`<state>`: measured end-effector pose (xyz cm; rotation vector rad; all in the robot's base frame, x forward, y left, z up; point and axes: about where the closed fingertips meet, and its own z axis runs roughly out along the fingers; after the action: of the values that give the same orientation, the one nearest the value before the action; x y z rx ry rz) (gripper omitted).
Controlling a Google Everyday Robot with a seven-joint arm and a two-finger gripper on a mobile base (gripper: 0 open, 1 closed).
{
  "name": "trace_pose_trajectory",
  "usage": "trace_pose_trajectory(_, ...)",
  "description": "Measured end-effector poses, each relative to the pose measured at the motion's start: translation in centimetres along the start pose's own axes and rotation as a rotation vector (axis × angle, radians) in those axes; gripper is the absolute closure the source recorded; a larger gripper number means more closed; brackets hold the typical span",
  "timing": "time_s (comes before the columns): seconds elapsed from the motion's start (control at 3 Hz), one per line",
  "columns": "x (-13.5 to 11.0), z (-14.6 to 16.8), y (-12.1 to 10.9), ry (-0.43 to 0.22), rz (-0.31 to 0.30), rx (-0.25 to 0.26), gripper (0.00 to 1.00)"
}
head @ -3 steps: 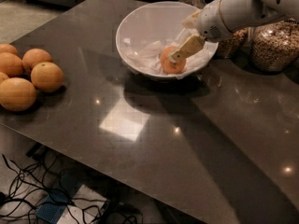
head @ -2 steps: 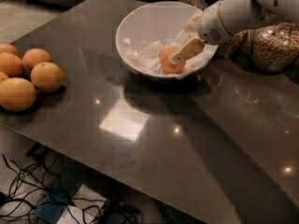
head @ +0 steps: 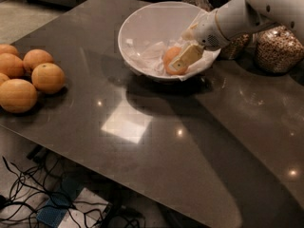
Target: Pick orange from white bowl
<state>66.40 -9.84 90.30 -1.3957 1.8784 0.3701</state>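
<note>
The white bowl point(head: 142, 30) stands at the back middle of the dark table. The small orange point(head: 170, 57) lies inside it at the right, on crumpled white paper. My gripper point(head: 183, 56) reaches into the bowl from the right on its white arm. It is open around the orange, with one tan finger point(head: 186, 57) lying across the fruit's front and the other above and behind it. The orange sits low in the bowl, about at the paper.
Several larger pale oranges point(head: 47, 77) lie in a group at the table's left edge. Glass jars of brown nuts point(head: 278, 49) stand at the back right, just behind my arm. Cables and a box lie on the floor below the table's front edge.
Almost nothing has moved. My gripper stays around the orange in the bowl, and the orange has not moved.
</note>
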Motion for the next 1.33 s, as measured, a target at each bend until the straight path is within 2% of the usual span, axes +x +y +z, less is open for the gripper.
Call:
trace_pose_trajectory(0.67, 0.7, 2.9, 0.8, 0.031, 0.007, -0.065, 0.27)
trace_pose_trajectory(1.0, 0.8, 3.2, 0.9, 0.033, 0.008, -0.072, 0.27)
trace_pose_trajectory(1.33, 0.8, 3.5, 1.0, 0.034, 0.008, -0.077, 0.46)
